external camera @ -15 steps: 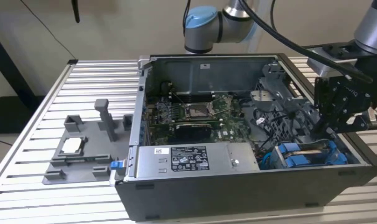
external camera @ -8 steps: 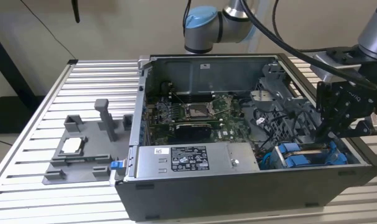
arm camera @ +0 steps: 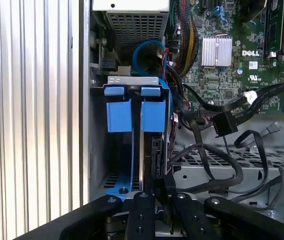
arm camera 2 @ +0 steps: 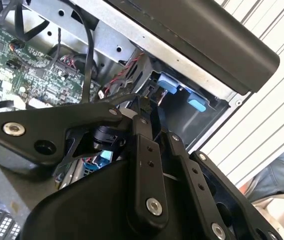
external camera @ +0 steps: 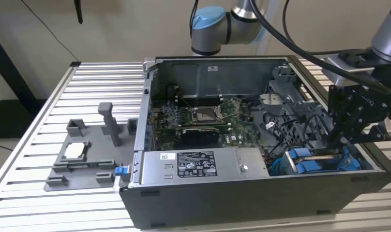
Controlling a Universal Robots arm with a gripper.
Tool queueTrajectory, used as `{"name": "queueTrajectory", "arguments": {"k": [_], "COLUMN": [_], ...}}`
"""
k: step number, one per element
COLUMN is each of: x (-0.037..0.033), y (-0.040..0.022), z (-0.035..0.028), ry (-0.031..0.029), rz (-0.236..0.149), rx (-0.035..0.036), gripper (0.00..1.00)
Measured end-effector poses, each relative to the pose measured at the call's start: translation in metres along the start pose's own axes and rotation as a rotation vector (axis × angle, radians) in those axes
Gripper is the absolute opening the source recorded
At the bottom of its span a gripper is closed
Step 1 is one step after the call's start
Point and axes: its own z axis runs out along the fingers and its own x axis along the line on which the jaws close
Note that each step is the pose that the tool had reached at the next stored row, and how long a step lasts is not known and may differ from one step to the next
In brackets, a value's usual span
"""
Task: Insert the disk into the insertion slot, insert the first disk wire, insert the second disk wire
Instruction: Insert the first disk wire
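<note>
Jaws clenched on black wire plug (arm camera: 156,155), beside blue-framed disk (arm camera: 119,115), disk seated in insertion slot (arm camera: 98,145)

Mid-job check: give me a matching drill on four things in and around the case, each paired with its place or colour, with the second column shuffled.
Things:
1. disk
2. power-supply box
3. motherboard
4. grey fixture tray

Place or colour:
A. on the table outside the case, at the exterior view's left
B. green, lying flat inside the case
C. blue-framed, in the insertion slot near the pincer
D. grey box with a white label

Pairs: 1-C, 2-D, 3-B, 4-A.
</note>
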Motion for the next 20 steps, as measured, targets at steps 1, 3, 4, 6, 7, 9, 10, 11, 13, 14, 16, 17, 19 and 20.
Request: {"name": "queueTrajectory", "arguments": {"k": [1,3,4,6,7,9,10,11,13,14,16,17,19,20], "x": [-0.0001,-0.0004,-0.0005,-0.0010,-0.0011,-0.0011,-0.0012,-0.0012,-0.0012,-0.0012,-0.0012,-0.0012,-0.0012,-0.0012], "y": [0.0000,-0.0002,-0.0004,-0.0003,-0.0003,-0.0003,-0.0004,-0.0004,-0.0004,-0.0004,-0.0005,-0.0006,-0.0009,-0.0010], "z": [0.0006,0.0020,0.0025,0.0033,0.0036,0.0041,0.0042,0.0043,0.0050,0.0054,0.0062,0.0065,0.0069,0.0071], "ry": [-0.0002,-0.0017,-0.0025,-0.0051,-0.0064,-0.0080,-0.0081,-0.0081,-0.0084,-0.0087,-0.0088,-0.0091,-0.0099,-0.0107], "rz": [0.000,0.000,0.000,0.000,0.000,0.001,0.001,0.001,0.002,0.003,0.004,0.005,0.006,0.007], "rx": [0.0000,-0.0013,-0.0031,-0.0064,-0.0075,-0.0090,-0.0092,-0.0093,-0.0093,-0.0093,-0.0094,-0.0093,-0.0093,-0.0093], "gripper": [0.19,0.19,0.19,0.19,0.19,0.19,0.19,0.19,0.19,0.19,0.19,0.19,0.19,0.19]}}
